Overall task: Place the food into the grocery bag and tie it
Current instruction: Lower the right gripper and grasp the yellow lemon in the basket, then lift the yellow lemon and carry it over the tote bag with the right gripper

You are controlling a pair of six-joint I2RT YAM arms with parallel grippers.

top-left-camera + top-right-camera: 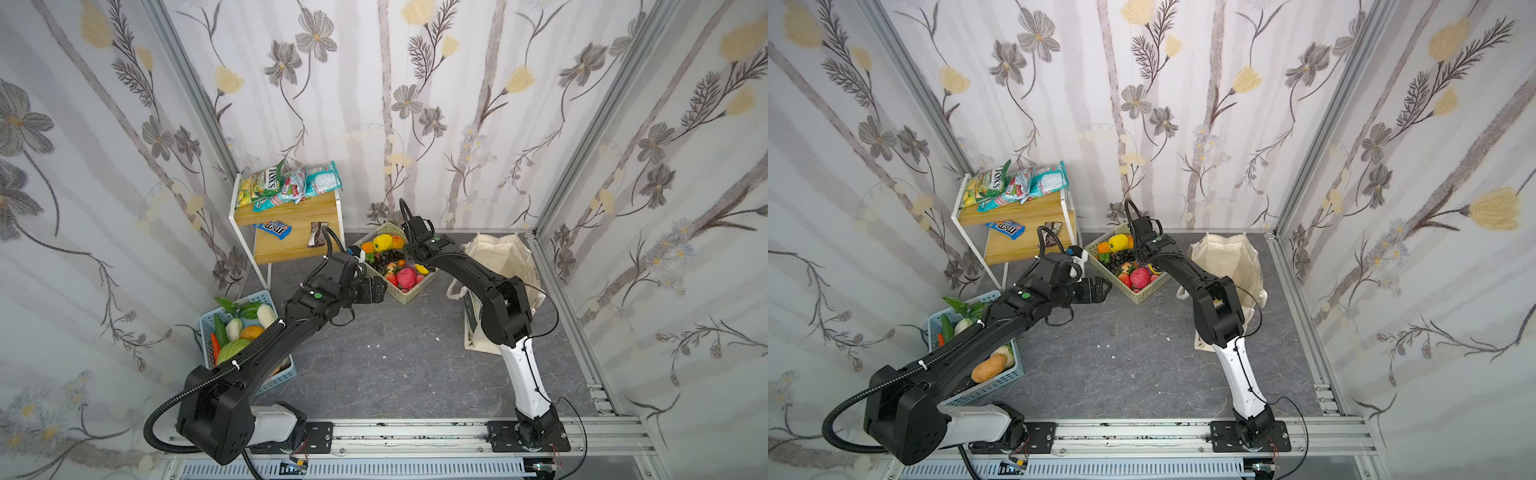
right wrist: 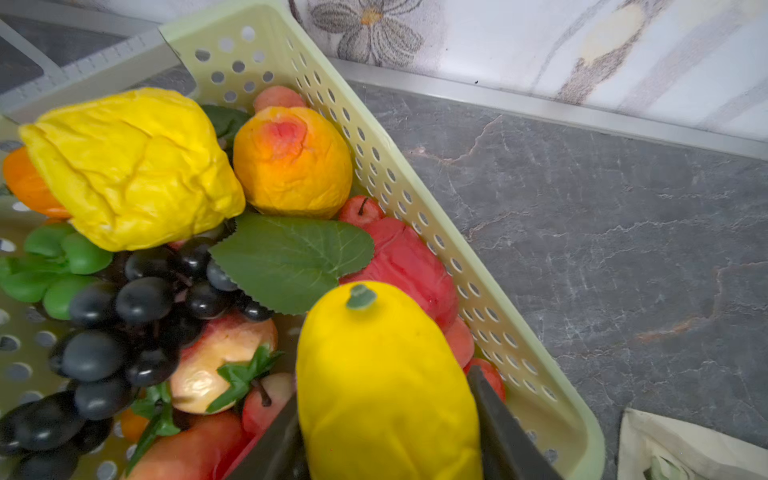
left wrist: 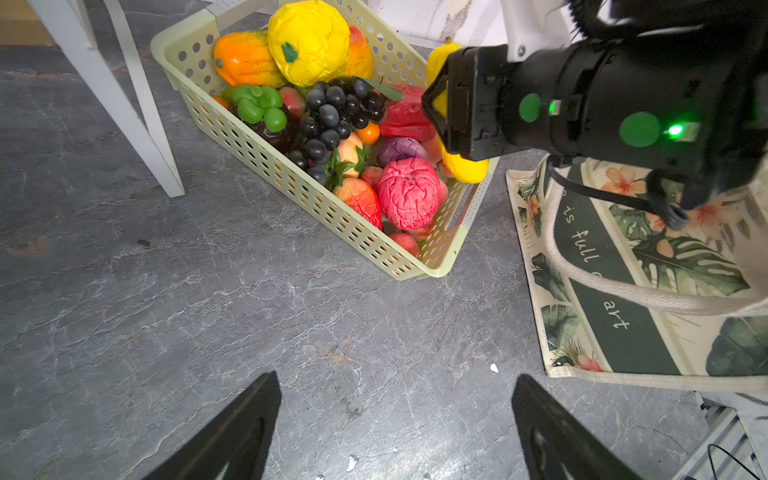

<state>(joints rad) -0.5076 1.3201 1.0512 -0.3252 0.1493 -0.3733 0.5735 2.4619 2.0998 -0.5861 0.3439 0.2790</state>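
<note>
Top views high, wide — wrist cams close, sharing fruit basket (image 3: 316, 203) (image 2: 399, 187).

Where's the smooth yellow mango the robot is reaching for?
In the right wrist view, the yellow mango is between the right gripper fingers, in the beige basket by its side nearest the grocery bag, beside a red fruit.

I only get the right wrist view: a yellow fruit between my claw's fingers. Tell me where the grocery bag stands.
Observer: The grocery bag stands open-mouthed just right of the beige basket in both top views.
Operator: Report the left claw.
Observer: The left claw is open and empty, above bare grey surface near the basket.
Operator: Name what waits elsewhere.
Observer: Snack packets lie on the wooden shelf left of the basket.
</note>
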